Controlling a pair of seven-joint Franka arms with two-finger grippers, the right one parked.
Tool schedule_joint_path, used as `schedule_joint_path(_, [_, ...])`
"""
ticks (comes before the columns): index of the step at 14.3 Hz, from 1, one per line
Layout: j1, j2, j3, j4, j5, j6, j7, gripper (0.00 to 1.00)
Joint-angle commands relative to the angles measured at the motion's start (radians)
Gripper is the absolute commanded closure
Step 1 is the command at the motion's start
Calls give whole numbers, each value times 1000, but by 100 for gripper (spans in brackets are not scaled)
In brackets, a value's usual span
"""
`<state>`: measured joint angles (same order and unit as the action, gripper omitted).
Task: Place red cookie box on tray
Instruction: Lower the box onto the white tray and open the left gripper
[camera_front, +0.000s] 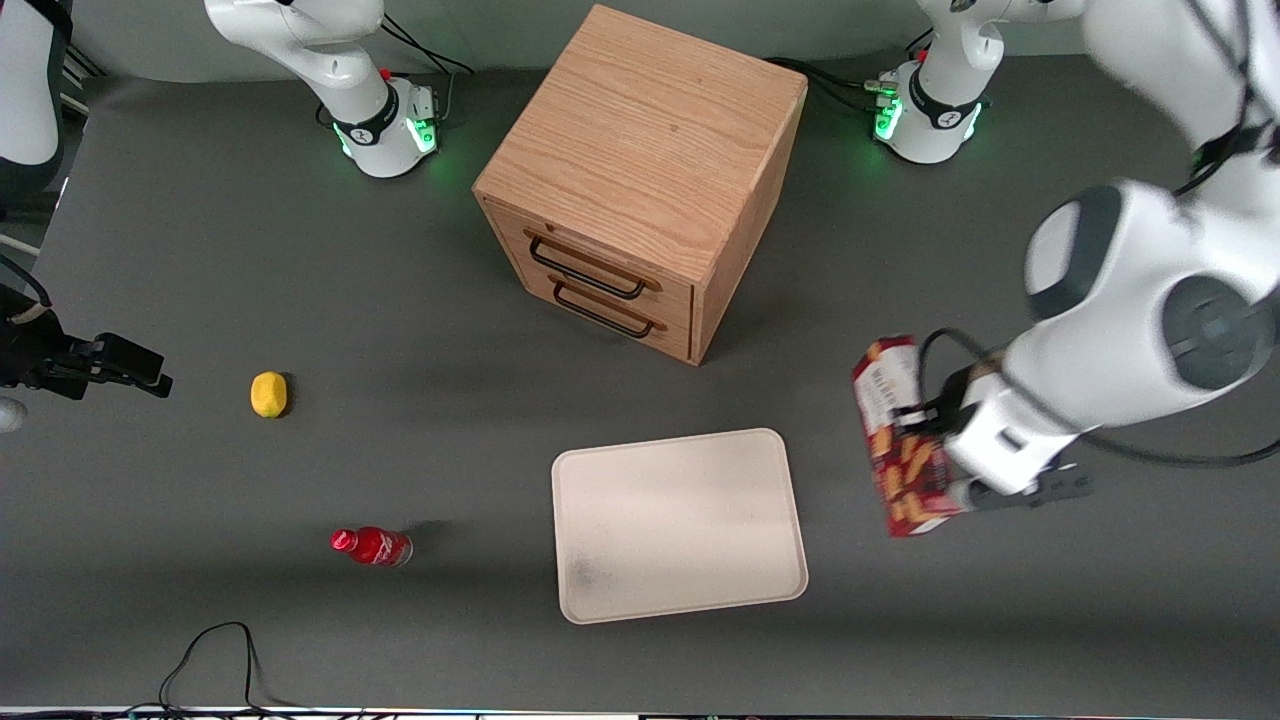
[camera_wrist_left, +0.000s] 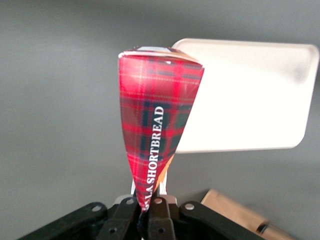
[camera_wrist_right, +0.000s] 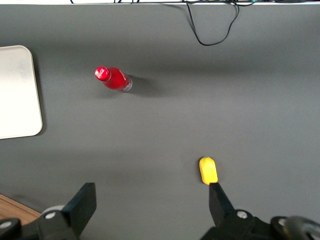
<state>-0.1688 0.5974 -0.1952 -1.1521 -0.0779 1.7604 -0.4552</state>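
- The pincer of the working arm hangs above the bench, toward that arm's end of it and just beside the tray, and it is clenched on the red cookie box.
- The red cookie box is off the bench, held tilted in the air; from the front I see its cookie pictures and a white label panel at its upper end.
- On the wrist camera the box shows a red tartan side with the word SHORTBREAD in white, its lower end pinched between the black fingers.
- The box is not over the tray in the front view; it hangs beside the tray's edge that faces the working arm.
- The tray is cream-white with rounded corners and a low rim; nothing lies in it, only a faint grey smudge near one corner.
- A wooden cabinet stands farther from the front camera than the tray; both of its drawers, with black handles, are closed.
- A small red bottle stands upright on the bench, toward the parked arm's end.
- A yellow lemon-like thing sits farther toward that end, well apart from the bottle.
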Motion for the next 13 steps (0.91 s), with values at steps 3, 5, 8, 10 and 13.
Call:
schedule_joint_path(3, [-95,224,14,91,70,184,-104,100])
schedule_joint_path(5, [-118,289,14,89,113,252,-179,100])
schedule_joint_path(8, [-126,332,14,60,125,318,-230,100])
schedule_joint_path(10, [-138,328,16,16,171,372,-235,0])
schedule_joint_path(13, [-143,318,14,11,188,379,-250,0])
